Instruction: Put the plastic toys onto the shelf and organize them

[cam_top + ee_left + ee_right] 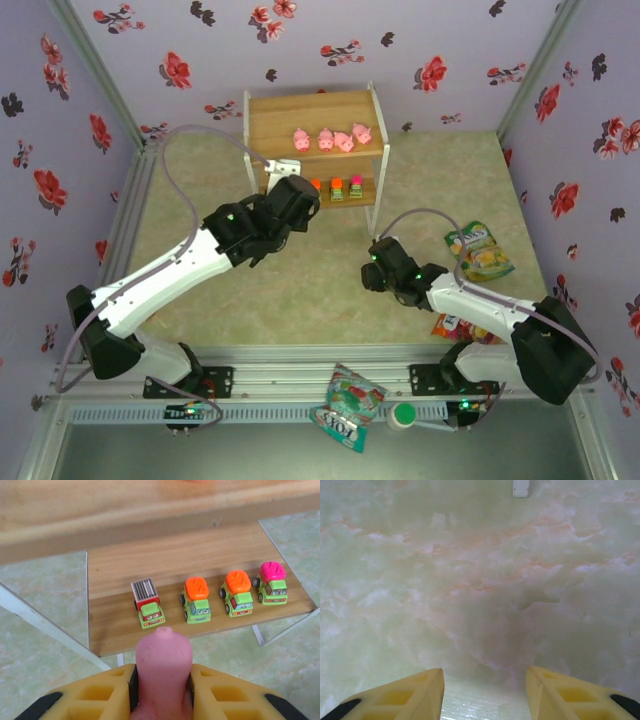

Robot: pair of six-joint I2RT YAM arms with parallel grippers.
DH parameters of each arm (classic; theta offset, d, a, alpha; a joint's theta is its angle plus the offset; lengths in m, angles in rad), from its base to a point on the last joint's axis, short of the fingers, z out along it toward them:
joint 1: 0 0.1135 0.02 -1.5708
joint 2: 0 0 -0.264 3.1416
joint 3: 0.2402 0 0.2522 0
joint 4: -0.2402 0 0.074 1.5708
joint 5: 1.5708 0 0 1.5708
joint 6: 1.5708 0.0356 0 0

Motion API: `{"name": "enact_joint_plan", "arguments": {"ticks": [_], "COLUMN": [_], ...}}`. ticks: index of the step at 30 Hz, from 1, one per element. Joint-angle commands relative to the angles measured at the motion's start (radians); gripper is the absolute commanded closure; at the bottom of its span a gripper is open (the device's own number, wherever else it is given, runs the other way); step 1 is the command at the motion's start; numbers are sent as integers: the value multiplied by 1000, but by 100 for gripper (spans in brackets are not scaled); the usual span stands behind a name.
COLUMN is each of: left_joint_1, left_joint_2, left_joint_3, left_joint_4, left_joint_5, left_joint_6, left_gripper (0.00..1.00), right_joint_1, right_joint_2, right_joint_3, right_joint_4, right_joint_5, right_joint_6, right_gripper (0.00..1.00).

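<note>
The left fingers (296,195) clench a pink pig (164,652), its long axis pointing straight at the shelf (300,108), just short of the lower board where four trucks (197,600) stand in a row. Four pigs (325,138) line the upper board, above and beyond, with bare wood to their left. The right fingers (377,264), farther off, gape empty over the counter (470,580).
</note>
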Motion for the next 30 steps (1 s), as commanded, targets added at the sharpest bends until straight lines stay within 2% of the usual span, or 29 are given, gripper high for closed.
{"name": "enact_joint_plan", "arguments": {"ticks": [1, 10, 19, 30], "left_joint_1": [14, 59, 138, 229], "left_joint_2": [-12, 34, 138, 202], "left_joint_3": [76, 229, 393, 455], "left_joint_4": [-49, -74, -115, -101], "left_joint_5": [-29, -25, 59, 124], "left_joint_6": [58, 136, 183, 182], "left_gripper": [68, 68, 67, 67], "right_joint_1": [-6, -7, -7, -5], "right_joint_2": [0, -32, -38, -27], "right_joint_3": [-29, -44, -44, -40], "right_joint_4": [54, 69, 70, 72], "right_joint_5": [-2, 29, 47, 46], "right_joint_6": [-17, -20, -21, -19], "right_gripper": [53, 53, 53, 53]}}
